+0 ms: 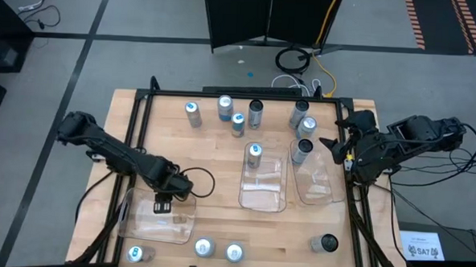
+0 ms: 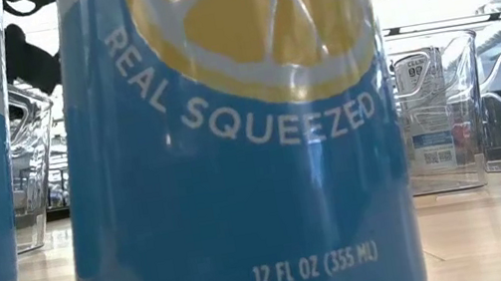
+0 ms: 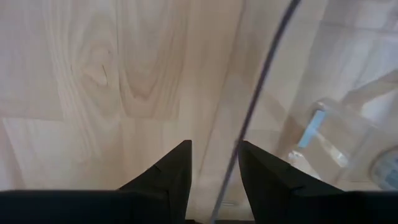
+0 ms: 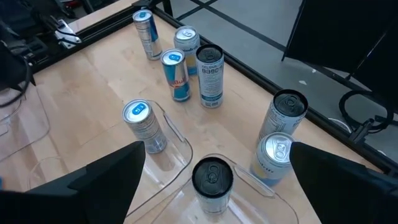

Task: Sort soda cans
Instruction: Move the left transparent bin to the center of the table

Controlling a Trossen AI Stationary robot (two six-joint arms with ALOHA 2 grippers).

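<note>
Several soda cans stand along the far side of the table, among them a blue-marked can [image 1: 238, 124] and a dark one [image 1: 256, 112]. One can [image 1: 254, 154] stands in the far end of the middle clear tray [image 1: 263, 201]. Another [image 4: 212, 180] stands in the right tray [image 1: 320, 189]. More cans stand at the near edge [image 1: 203, 247], and one fills the low view [image 2: 234, 163]. My left gripper [image 1: 164, 204] is closing, pointing down, its fingers astride the far wall [image 3: 249, 106] of the left tray [image 1: 165, 225]. My right gripper [image 1: 335, 146] [image 4: 217, 149] is open, hovering by the right tray.
Two clear trays lie side by side in the table's middle, and the left one lies apart, nearer the left near corner. A dark can [image 1: 326, 244] is near the right near corner, and one can [image 1: 135, 254] stands at the left near corner. A black frame [image 1: 134, 121] runs around the table. Bare wood [image 1: 213, 160] lies between left tray and far cans.
</note>
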